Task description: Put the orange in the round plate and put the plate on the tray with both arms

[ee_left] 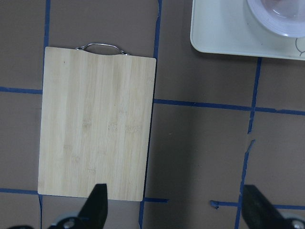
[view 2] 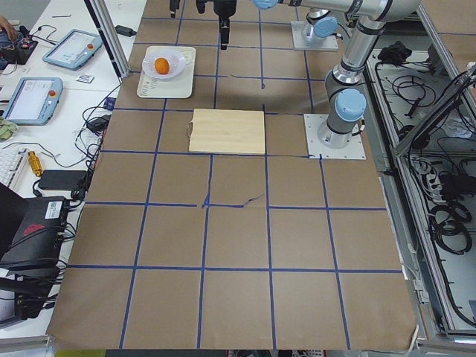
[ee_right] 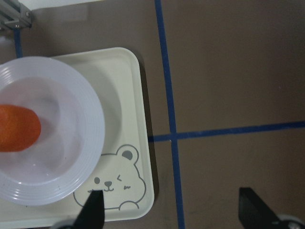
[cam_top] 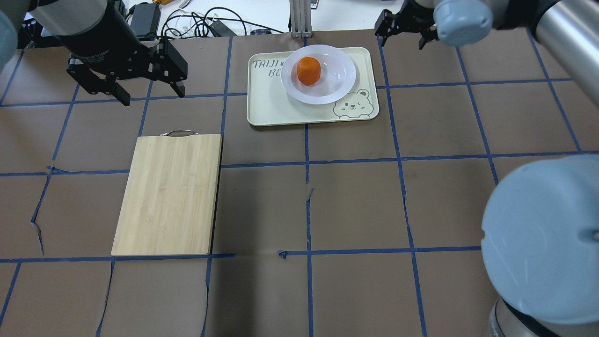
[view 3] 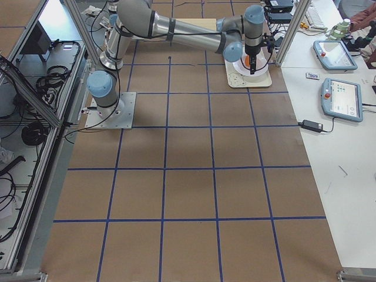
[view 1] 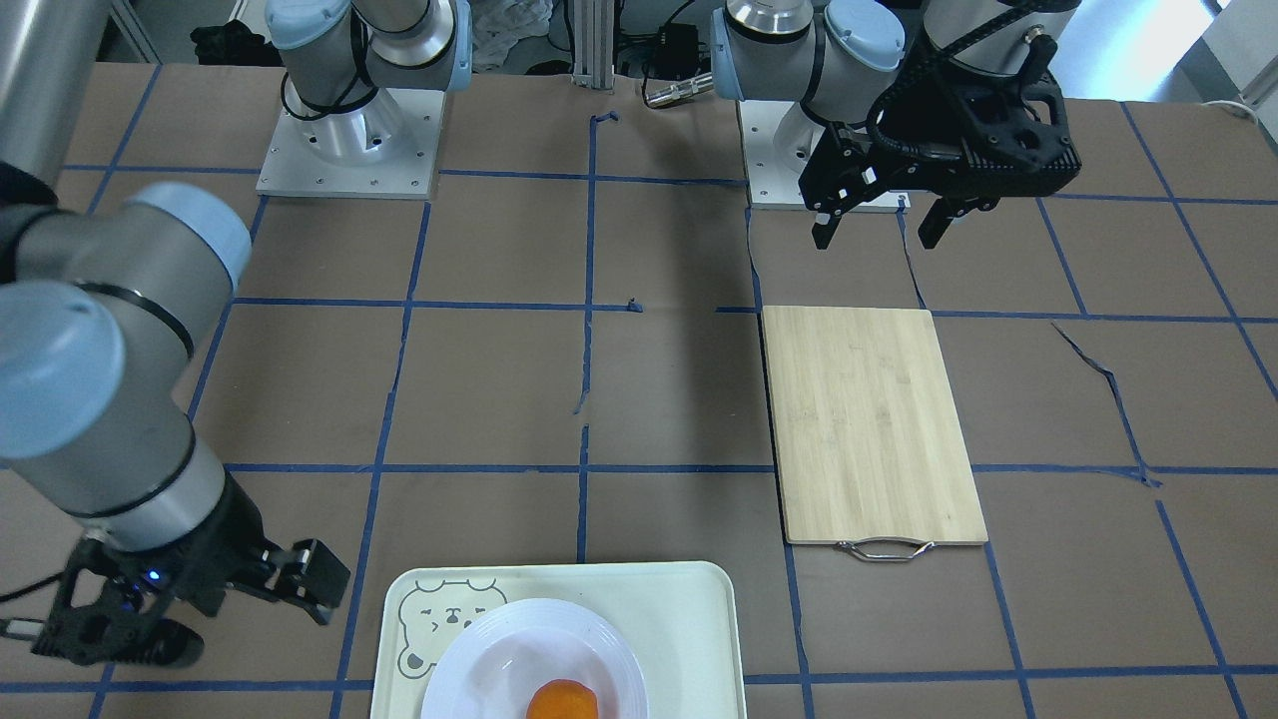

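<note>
Brown paper tabletop (cam_top: 355, 206) with a blue tape grid. Status for you:

- The orange (cam_top: 309, 70) sits in the sunken centre of the round plate (cam_top: 338, 88). The plate is on the tray (cam_top: 266, 108), about midway along its length, with its rim reaching the tray's far rim. I can't tell whether it overhangs.
- Right gripper (cam_top: 401, 43): jaws spread wide, nothing in them. It hangs above bare table just beside the tray's short right-hand edge, at the far corner and not over the plate. The right wrist view agrees: tray and plate lie mostly off to one side, with the tray's edge, paper and tape between the fingers.
- Left gripper (cam_top: 152, 93): jaws also wide and empty. It's raised over the table by the bamboo cutting board (cam_top: 168, 192), well apart from the tray.

My read is that both placements look done and only the retreat is left.

What matters for that move: the tray's long axis runs across the table and lies to the robot's left of the right gripper. The right arm is clearly the nearer one. If you want the plate nudged inboard, use the right arm.

The risk is a sideways sweep toward the tray clipping the plate rim, so lift up and away.
</note>
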`<action>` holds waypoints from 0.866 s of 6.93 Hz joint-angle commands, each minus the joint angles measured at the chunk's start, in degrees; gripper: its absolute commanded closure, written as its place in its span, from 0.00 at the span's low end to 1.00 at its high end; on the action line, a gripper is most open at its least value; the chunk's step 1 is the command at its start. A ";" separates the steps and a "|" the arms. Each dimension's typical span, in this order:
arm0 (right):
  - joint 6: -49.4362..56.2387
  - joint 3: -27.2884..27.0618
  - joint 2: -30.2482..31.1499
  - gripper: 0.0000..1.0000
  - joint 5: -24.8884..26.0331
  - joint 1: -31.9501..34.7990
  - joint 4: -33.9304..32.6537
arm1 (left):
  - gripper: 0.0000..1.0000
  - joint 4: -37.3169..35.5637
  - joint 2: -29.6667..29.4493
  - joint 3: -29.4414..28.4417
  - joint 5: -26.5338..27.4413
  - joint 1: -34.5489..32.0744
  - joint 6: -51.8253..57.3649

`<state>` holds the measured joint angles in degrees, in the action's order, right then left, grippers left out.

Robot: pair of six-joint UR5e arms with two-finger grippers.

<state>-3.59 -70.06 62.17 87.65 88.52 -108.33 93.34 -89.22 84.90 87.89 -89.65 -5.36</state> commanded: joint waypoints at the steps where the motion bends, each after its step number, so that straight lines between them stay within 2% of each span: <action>1: 4.00 4.93 11.08 0.00 2.17 0.16 22.82 | 0.00 0.00 0.01 0.00 0.00 0.00 0.00; 2: 10.03 3.20 14.96 0.00 3.30 1.38 27.34 | 0.00 0.00 0.01 0.00 0.00 -0.09 0.09; 3: 12.61 -0.74 19.35 0.00 3.14 1.39 27.64 | 0.00 0.00 0.01 0.00 0.00 0.00 0.00; 4: 8.72 -5.82 22.70 0.00 3.40 1.31 25.91 | 0.00 0.00 0.01 0.00 0.00 0.00 0.00; 6: 3.86 -16.46 26.84 0.00 2.70 1.48 12.78 | 0.00 0.00 0.01 0.00 0.00 0.00 0.00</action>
<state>2.36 -80.18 86.18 90.66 89.90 -88.20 93.34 -89.21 84.90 87.89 -89.65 -5.36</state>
